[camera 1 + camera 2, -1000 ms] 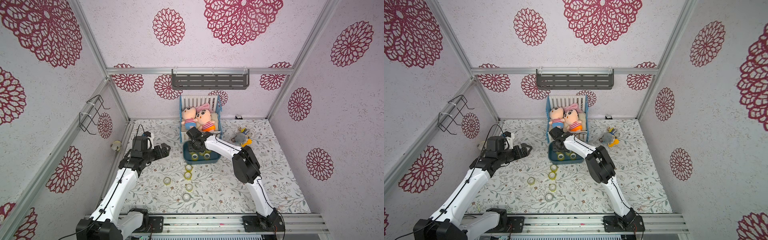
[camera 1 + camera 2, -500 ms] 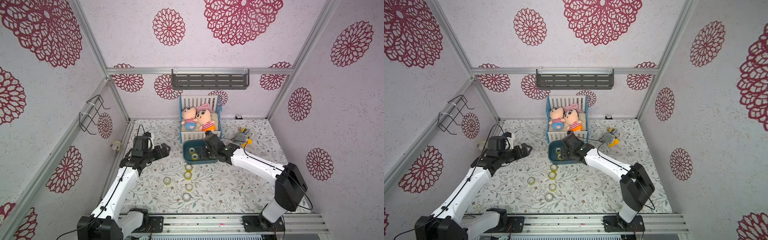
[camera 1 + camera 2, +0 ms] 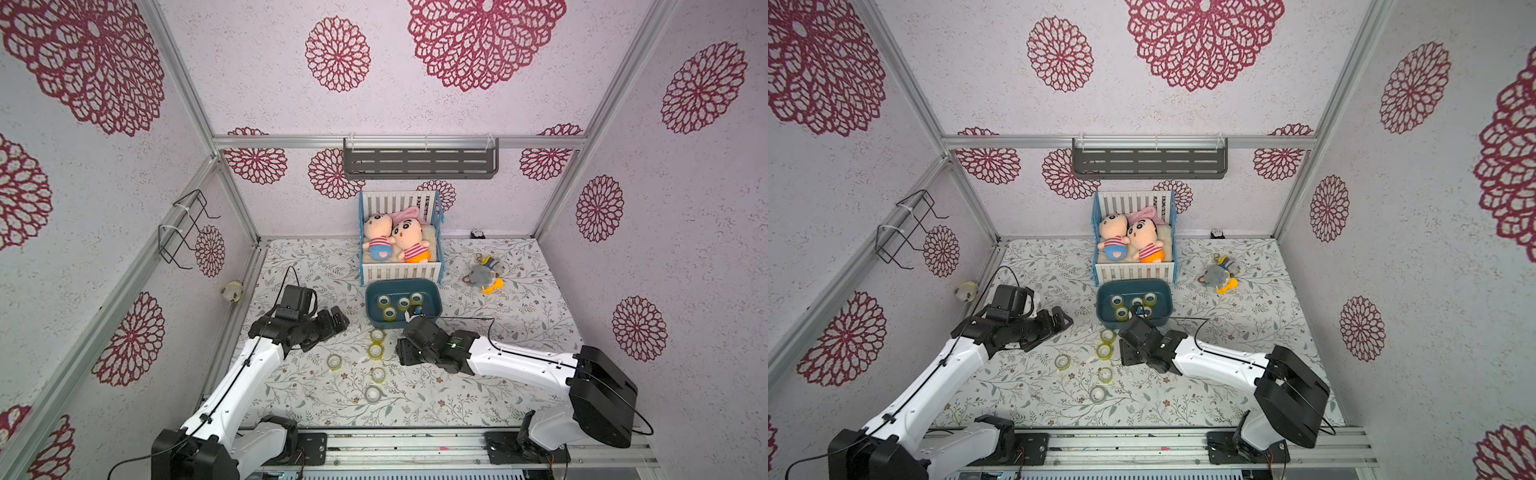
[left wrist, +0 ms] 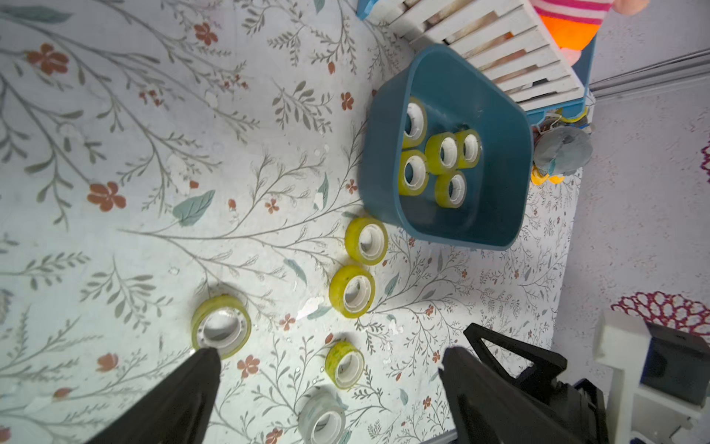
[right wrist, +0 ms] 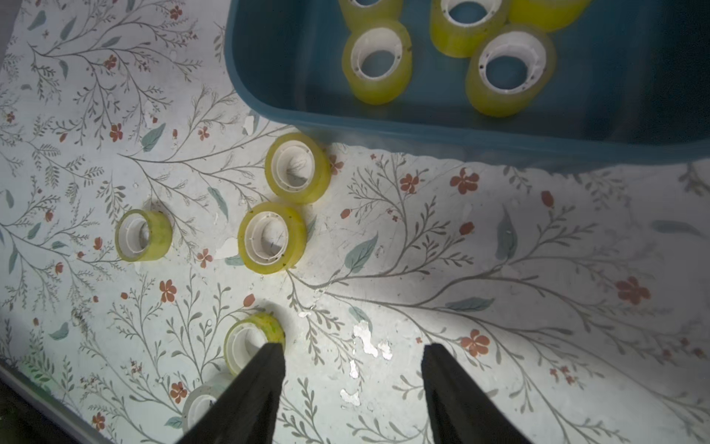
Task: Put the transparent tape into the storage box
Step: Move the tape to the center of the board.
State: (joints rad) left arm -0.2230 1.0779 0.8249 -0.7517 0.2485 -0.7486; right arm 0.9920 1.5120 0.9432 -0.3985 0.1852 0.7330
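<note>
The storage box (image 3: 432, 293), a dark teal tub, stands in front of the crib and holds several yellowish transparent tape rolls (image 3: 389, 313). Several more rolls lie on the floral floor before it (image 3: 375, 351), the nearest one clearer and greyish (image 3: 372, 393). My right gripper (image 3: 405, 355) hangs open and empty over the floor just in front of the box, right of the loose rolls; the right wrist view shows its gap (image 5: 353, 355) over bare floor. My left gripper (image 3: 336, 322) hovers left of the box, wide open (image 4: 329, 355) and empty.
A white-slatted blue crib (image 3: 401, 272) with two dolls stands against the back wall behind the box. A grey plush keychain (image 3: 484, 276) lies to the right. A small plush (image 3: 232, 291) sits by the left wall. The arm bases line the front rail.
My right arm has drawn back from over the box to the floor in front of it, its elbow swinging out to the right. The left arm has sunk a little and turned its gripper.
</note>
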